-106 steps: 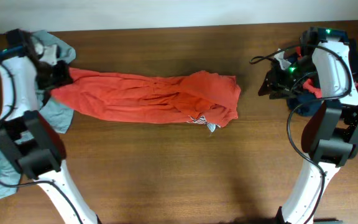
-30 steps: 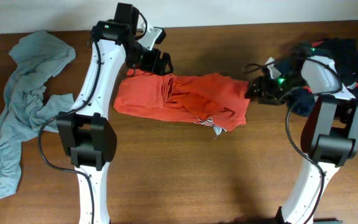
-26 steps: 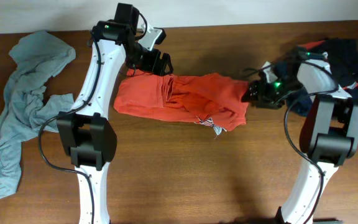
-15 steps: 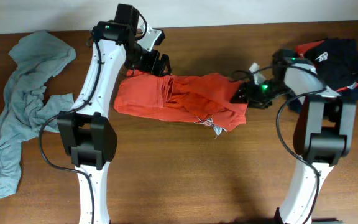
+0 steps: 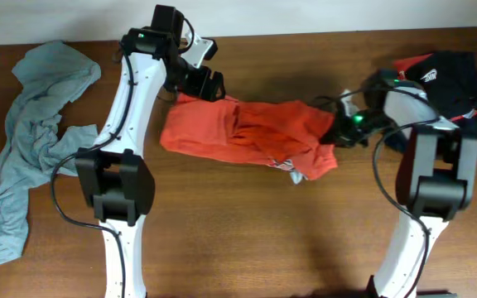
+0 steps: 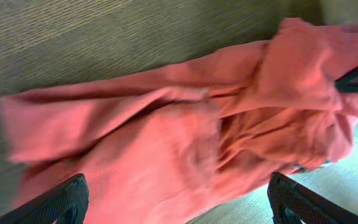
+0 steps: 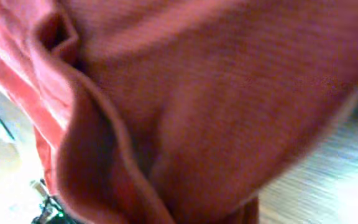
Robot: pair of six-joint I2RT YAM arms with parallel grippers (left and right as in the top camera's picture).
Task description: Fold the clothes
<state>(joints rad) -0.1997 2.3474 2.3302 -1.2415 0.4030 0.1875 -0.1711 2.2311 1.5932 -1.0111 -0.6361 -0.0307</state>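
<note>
On table, orange-red T-shirt, lettering unreadable, right claw pinching it

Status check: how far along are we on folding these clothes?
Done: the dark pile at the right rear is folded; the orange T-shirt is only gathered into a rumpled strip. In hand: the right gripper is shut on its right end, the left gripper open above its left end. Left: finish that shirt, then the crumpled grey-blue shirt.
</note>
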